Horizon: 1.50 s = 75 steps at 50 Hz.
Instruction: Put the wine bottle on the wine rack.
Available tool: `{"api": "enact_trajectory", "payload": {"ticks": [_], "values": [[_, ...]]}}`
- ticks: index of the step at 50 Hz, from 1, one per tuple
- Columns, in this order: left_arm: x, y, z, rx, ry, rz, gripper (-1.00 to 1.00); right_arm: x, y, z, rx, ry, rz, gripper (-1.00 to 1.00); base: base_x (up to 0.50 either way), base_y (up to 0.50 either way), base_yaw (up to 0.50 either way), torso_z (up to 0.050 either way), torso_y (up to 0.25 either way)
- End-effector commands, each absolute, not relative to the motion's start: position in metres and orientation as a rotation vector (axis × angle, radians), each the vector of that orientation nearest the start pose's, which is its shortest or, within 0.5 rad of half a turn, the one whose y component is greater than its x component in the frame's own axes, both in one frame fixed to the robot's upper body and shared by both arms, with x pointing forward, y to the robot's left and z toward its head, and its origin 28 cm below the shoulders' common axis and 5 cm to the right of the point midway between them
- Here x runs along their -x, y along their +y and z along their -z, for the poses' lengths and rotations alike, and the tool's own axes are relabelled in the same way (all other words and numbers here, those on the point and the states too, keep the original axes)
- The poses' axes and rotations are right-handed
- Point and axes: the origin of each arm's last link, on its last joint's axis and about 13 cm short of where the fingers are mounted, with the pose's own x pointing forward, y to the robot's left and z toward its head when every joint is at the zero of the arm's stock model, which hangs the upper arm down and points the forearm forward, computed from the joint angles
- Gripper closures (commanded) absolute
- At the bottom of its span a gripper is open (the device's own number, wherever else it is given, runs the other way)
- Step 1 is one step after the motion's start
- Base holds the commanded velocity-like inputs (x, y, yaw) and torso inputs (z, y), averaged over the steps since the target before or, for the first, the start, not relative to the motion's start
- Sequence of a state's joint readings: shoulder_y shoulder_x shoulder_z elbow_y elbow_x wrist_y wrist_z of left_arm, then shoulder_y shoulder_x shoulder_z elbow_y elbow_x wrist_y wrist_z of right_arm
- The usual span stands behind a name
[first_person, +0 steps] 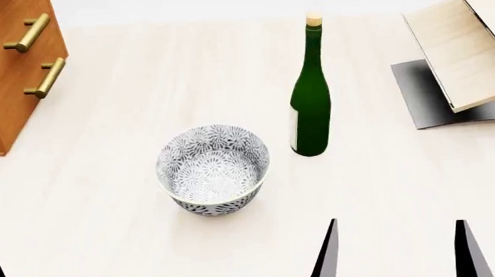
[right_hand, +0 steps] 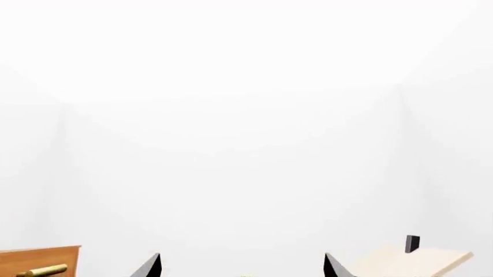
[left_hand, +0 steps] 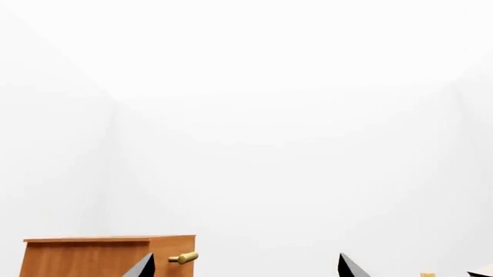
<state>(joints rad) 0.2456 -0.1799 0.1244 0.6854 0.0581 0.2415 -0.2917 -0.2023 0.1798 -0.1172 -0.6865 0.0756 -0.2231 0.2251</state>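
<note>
Zero steps done so far: wine bottle [first_person: 310, 92] is standing upright on the table [first_person: 109, 232], untouched, between the bowl [first_person: 213, 169] and the wine rack [first_person: 461, 60]. Right gripper [first_person: 396, 251] is sitting near the table's front edge, fingers apart, holding nothing. Left gripper [left_hand: 245, 266] is also showing parted tips, nothing between them. Reach, grasp, carry and placement are all remaining. Count: one bottle, one bowl, one rack, one drawer cabinet [first_person: 11, 67].

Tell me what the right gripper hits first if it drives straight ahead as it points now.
Probably nothing on the table: the right gripper points level over it, and the wine bottle stands straight ahead but lower. Depth is unclear.
</note>
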Motion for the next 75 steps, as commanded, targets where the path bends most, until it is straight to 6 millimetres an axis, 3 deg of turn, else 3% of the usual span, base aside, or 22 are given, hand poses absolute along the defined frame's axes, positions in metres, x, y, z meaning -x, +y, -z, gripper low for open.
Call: {"api": "enact_trajectory", "payload": {"ticks": [1, 75], "values": [[-0.1444, 0.2033, -0.1275, -0.041, -0.686, -0.077, -1.0, -0.1518, -0.0955, -0.133, -0.064, -0.676, 0.011, -1.0, 0.07, 0.0, 0.0, 0.0, 0.0], [-0.1453, 0.2027, -0.126, -0.034, -0.682, -0.069, -1.0, -0.1532, -0.0944, -0.1305, -0.064, -0.663, 0.01, -1.0, 0.09, 0.0, 0.0, 0.0, 0.0]]}}
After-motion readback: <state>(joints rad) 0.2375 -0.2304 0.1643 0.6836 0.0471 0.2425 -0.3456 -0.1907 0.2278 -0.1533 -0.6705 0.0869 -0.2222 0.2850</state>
